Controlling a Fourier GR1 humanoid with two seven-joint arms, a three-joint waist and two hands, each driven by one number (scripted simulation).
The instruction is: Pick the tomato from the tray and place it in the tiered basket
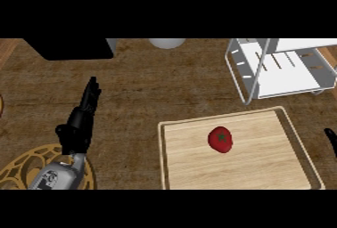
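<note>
Tomato (220,139) on tray (263,171); L hand (84,115) straight-fingered, basket (283,71) far R.

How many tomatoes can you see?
1. The tomato lies on the wooden tray, a little above its middle. None shows in the basket, though part of the basket is out of view.

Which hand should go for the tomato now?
Right, probably. The right hand shows beside the tray, on the tomato and tiered basket side; the left hand is across the counter.
</note>
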